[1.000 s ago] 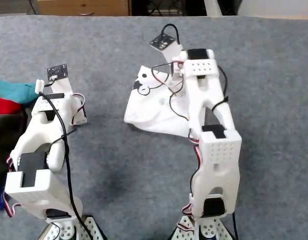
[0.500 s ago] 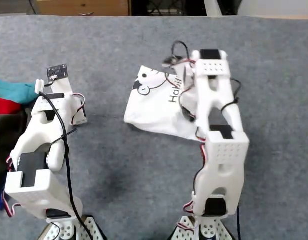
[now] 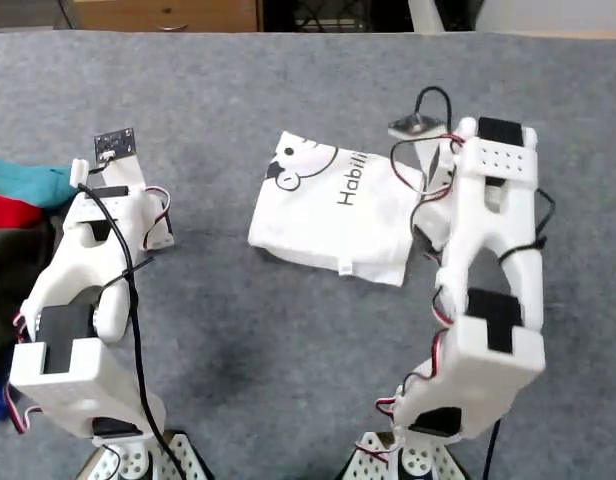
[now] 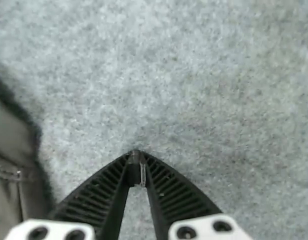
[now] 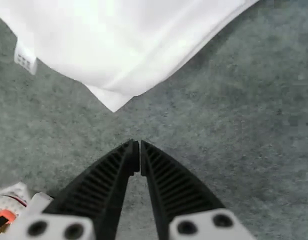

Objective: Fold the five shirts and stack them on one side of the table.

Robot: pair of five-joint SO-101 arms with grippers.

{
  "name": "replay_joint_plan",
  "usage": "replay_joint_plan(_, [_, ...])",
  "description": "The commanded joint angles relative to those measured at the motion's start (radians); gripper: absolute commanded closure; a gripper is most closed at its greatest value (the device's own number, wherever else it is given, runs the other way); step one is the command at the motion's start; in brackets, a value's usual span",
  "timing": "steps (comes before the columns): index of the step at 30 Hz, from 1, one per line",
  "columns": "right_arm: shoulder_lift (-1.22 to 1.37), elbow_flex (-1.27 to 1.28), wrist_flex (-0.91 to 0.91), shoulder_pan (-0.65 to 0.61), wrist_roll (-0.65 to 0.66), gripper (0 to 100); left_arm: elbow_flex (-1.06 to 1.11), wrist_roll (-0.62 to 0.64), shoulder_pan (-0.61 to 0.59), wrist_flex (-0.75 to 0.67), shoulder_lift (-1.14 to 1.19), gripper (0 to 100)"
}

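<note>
1. At the far left edge of the grey carpeted table (image 3: pixel 288 80): teal shirt (image 3: pixel 28 180), red shirt (image 3: pixel 8 210) and dark olive shirt (image 3: pixel 13 260), bunched together and overlapping. Probably piled there as the chosen stacking side.
2. Just right of that pile: left arm (image 3: pixel 83 270), with left gripper (image 4: pixel 136 160) pinched closed on nothing, tips low over bare carpet and the dark olive shirt close beside it. Looks parked next to the pile, out of the working area.
3. Mid-table, well apart from the pile: white shirt (image 3: pixel 333 215), folded into a rough rectangle, print facing up, small tag (image 3: pixel 342 266) poking out at the near edge. Lies flat on the carpet, held in neither claw. Likely folded but not yet stacked.
4. Right of the white shirt: right arm (image 3: pixel 488 240), bent over beside the shirt's right edge. Right gripper (image 5: pixel 136 147) closed and empty, tips together just beside the shirt's layered corner, not on it. Reads as set for a grab at that corner, which would call for parting the fingers first. Risks catching only the upper layer and undoing the fold on the way leftward.
</note>
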Motion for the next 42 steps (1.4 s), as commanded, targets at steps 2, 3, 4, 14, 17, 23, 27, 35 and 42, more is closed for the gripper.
replay_joint_plan(2, [-0.088,0.016,-0.086,-0.057,-0.141,98.4,-0.254,-0.017,0.110,0.227,-0.063,97])
replay_joint_plan(3, [-0.084,0.033,-0.112,-0.077,-0.201,98.4,-0.340,-0.006,0.150,0.292,-0.080,97])
replay_joint_plan(4, [-0.077,0.048,-0.132,-0.095,-0.250,98.4,-0.415,-0.002,0.188,0.322,-0.091,97])
replay_joint_plan(14, [-0.041,0.219,-0.327,-0.110,-0.494,98.4,-0.816,-0.008,0.424,0.109,0.227,97])
replay_joint_plan(17, [-0.039,0.260,-0.373,-0.110,-0.519,98.4,-0.947,-0.003,0.450,0.115,0.351,97])
replay_joint_plan(23, [-0.039,0.361,-0.494,-0.109,-0.557,98.4,-1.150,-0.003,0.479,0.135,0.566,97])
replay_joint_plan(27, [-0.039,0.427,-0.551,-0.107,-0.554,98.4,-1.265,-0.008,0.458,0.130,0.744,97])
replay_joint_plan(35, [-0.045,0.527,-0.649,-0.043,-0.548,98.4,-1.646,-0.005,0.409,0.275,0.976,97])
replay_joint_plan(42, [-0.111,0.513,-0.571,-0.020,-0.552,98.4,-1.965,-0.005,0.418,0.440,1.014,97])
